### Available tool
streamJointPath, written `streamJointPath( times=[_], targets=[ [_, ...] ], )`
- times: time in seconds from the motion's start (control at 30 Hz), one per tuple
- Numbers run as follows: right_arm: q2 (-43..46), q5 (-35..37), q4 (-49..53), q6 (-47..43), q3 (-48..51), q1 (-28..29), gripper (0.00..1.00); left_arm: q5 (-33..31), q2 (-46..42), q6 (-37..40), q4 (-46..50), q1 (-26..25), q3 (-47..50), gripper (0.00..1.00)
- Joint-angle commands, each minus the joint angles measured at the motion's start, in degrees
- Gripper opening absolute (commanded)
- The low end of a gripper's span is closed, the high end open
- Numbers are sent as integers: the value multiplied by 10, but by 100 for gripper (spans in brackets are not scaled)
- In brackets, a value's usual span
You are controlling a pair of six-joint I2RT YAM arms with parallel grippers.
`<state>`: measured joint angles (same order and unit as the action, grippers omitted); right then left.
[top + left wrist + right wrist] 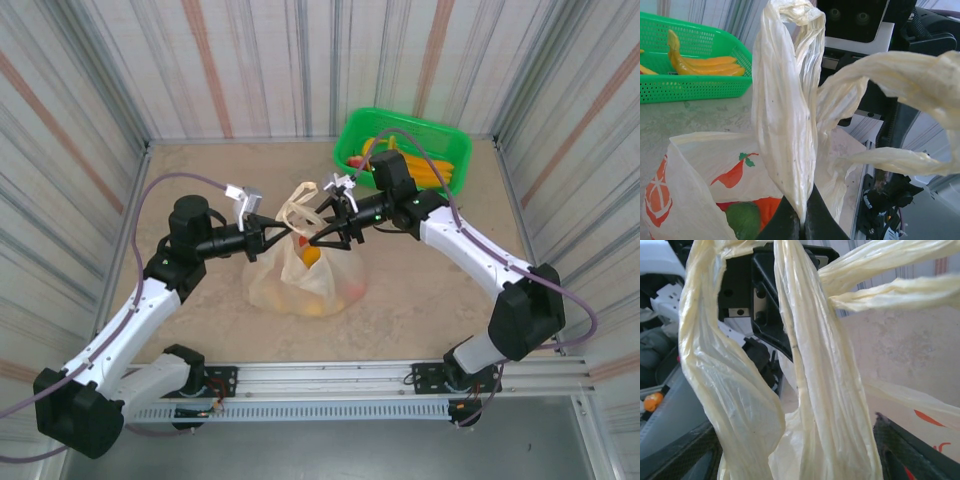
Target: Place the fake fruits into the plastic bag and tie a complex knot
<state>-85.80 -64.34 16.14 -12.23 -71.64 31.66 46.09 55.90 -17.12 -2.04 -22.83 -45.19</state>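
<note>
Fruits (742, 219) are lying in the bag (300, 285) on the desk (430, 290), while bananas (705, 65) are waiting in the basket (452, 140). Left end effector (802, 227) is clenching one handle (785, 125); right end effector (316, 235) is hanging released, fingers (910, 455) astride handle strips. No knot is showing yet; tying is only beginning.

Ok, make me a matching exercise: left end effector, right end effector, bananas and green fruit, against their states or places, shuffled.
1 left end effector
2 right end effector
3 bananas
4 green fruit

A in the green basket
B open, astride a handle loop
C inside the plastic bag
D shut on a handle strip

Pairs: 1-D, 2-B, 3-A, 4-C
</note>
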Motion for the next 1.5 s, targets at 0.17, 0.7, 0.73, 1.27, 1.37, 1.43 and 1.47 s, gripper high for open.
streamJointPath(
  times=[0.17, 0.7, 0.73, 1.27, 1.37, 1.43, 1.47],
  targets=[
    [32, 40, -59, 22, 35, 6, 31, 4, -11, -10, -16, 2, 6, 0],
    [121, 363, -136, -55, 101, 113, 0, 34, 14, 7, 10, -41, -20, 10],
    [119, 372, -135, -56, 99, 114, 0, 35, 14, 6, 8, -43, -20, 9],
    [112, 421, -137, -67, 99, 131, 0, 31, 0, -16, -14, -46, -18, 36],
    [106, 431, -141, -72, 100, 145, 0, 17, 3, -41, -31, -47, -17, 46],
    [103, 438, -148, -73, 101, 154, 0, 11, 7, -56, -47, -50, -11, 52],
    [102, 444, -153, -73, 103, 159, 0, 5, 9, -63, -55, -54, -8, 54]
  ],
)
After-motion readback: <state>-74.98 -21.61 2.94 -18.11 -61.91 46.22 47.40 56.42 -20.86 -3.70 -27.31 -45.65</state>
